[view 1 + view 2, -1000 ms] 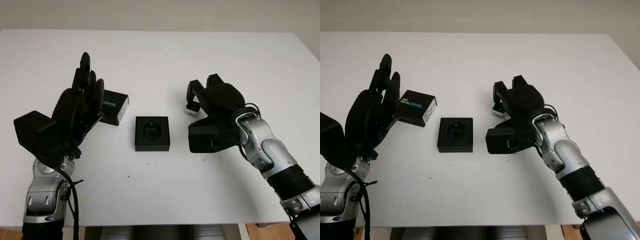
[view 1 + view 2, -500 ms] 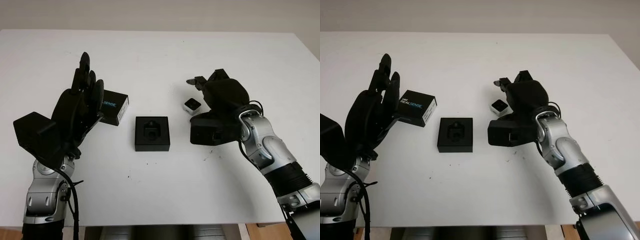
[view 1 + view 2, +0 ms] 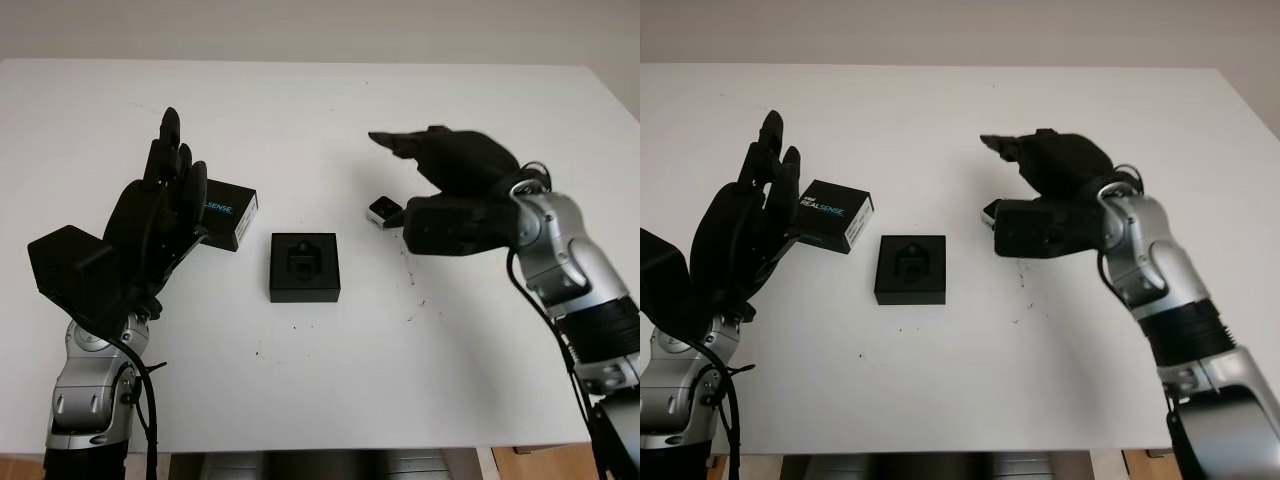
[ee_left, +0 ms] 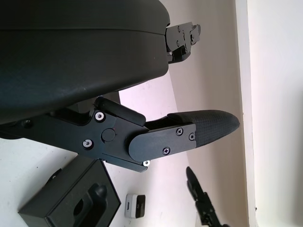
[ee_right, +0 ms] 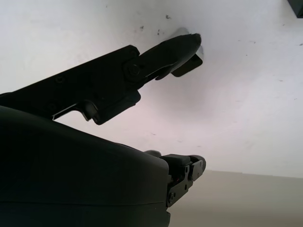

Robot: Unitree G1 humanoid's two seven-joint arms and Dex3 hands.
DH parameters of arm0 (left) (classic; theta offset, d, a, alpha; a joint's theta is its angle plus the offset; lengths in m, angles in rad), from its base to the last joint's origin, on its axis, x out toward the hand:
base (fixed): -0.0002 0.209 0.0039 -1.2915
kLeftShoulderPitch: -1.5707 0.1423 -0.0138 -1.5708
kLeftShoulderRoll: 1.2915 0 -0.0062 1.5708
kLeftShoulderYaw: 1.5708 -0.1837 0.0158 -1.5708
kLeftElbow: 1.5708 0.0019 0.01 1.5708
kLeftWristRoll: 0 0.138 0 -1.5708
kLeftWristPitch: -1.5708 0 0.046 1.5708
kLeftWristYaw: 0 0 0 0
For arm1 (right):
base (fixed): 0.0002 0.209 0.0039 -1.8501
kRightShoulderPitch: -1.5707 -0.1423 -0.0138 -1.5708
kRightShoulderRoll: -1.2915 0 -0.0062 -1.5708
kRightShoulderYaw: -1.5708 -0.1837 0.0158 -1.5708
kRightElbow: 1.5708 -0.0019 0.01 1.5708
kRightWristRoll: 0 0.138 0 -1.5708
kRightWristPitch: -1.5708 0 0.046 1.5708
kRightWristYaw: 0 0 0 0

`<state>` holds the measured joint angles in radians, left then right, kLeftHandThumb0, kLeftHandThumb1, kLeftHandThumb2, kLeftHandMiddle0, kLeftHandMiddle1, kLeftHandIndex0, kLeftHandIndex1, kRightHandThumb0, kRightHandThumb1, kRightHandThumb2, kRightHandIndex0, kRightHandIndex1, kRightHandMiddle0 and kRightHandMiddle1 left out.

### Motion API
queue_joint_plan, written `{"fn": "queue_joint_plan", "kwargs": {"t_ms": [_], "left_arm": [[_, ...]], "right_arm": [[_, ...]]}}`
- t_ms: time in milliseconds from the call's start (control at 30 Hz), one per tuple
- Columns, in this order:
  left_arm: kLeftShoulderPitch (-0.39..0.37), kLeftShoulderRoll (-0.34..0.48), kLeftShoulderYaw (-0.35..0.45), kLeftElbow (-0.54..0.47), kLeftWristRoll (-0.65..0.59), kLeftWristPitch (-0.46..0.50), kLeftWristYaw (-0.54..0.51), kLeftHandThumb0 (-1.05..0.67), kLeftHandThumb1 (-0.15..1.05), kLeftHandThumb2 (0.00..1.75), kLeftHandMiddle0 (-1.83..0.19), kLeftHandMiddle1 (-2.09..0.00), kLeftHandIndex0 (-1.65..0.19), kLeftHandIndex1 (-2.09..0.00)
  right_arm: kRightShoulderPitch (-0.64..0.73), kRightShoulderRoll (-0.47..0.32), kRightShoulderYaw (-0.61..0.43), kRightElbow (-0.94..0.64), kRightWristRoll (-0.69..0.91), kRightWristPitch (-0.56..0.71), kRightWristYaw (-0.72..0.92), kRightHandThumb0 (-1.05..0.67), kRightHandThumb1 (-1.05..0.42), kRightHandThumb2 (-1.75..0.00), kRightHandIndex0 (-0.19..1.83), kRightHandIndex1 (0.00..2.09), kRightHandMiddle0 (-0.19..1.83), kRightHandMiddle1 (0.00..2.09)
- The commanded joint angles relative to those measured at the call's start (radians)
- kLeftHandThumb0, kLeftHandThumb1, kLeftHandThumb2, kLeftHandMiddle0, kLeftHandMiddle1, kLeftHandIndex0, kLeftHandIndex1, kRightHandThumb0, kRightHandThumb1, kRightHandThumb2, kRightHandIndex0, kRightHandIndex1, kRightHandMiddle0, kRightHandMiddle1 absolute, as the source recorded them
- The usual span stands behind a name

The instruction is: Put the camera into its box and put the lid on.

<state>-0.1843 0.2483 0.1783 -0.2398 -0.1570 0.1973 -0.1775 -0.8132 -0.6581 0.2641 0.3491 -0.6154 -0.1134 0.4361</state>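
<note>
Your right hand [image 3: 440, 170] hovers open over the desk [image 3: 330, 110], holding nothing, with its fingers reaching out toward the desk's middle — and the camera [image 3: 382, 209] lies on the desk just below and beside the hand, on the side facing the box. In the right wrist view one fingertip [image 5: 182, 45] stands right at the camera [image 5: 187, 66], though you cannot tell from that view whether it touches it or only passes in front. The camera is a small pale block with a dark face, and you cannot make out a long axis on it. From there the open box [image 3: 304, 266] sits further toward the left arm and a little nearer to you, its moulded recess facing up, a short way apart from the camera. So the right hand is plainly the nearer one for the pick, and the carry would run leftward and slightly back toward you. Beyond the box, your left hand [image 3: 160, 215] is raised and open, holding nothing, just beside the lid [image 3: 228, 214] — a black piece with printed lettering that lies flat on the desk, apart from the box.
</note>
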Motion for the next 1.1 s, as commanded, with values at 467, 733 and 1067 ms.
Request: {"fn": "queue_joint_plan", "kwargs": {"t_ms": [467, 733, 1067], "left_arm": [[0.024, 0.0, -0.009, -0.032, 0.021, 0.001, 0.009, -0.76, 1.05, 0.65, 0.19, 0.0, 0.19, 0.0], [0.033, 0.0, -0.011, -0.038, 0.02, 0.006, 0.007, -0.77, 1.05, 0.65, 0.19, 0.0, 0.19, 0.0], [0.039, 0.002, -0.01, -0.043, 0.02, 0.011, 0.007, -0.76, 1.05, 0.66, 0.19, 0.0, 0.19, 0.0]], "right_arm": [[-0.259, -0.103, 0.133, 0.395, -0.136, -0.469, -0.077, -0.42, -0.78, -0.05, 0.29, 0.17, 0.34, 0.09], [-0.277, -0.095, 0.191, 0.489, -0.225, -0.527, -0.208, -0.39, -0.79, -0.06, 0.39, 0.16, 0.39, 0.09], [-0.295, -0.057, 0.234, 0.592, -0.253, -0.536, -0.324, -0.4, -0.83, -0.06, 0.41, 0.13, 0.42, 0.08]]}}
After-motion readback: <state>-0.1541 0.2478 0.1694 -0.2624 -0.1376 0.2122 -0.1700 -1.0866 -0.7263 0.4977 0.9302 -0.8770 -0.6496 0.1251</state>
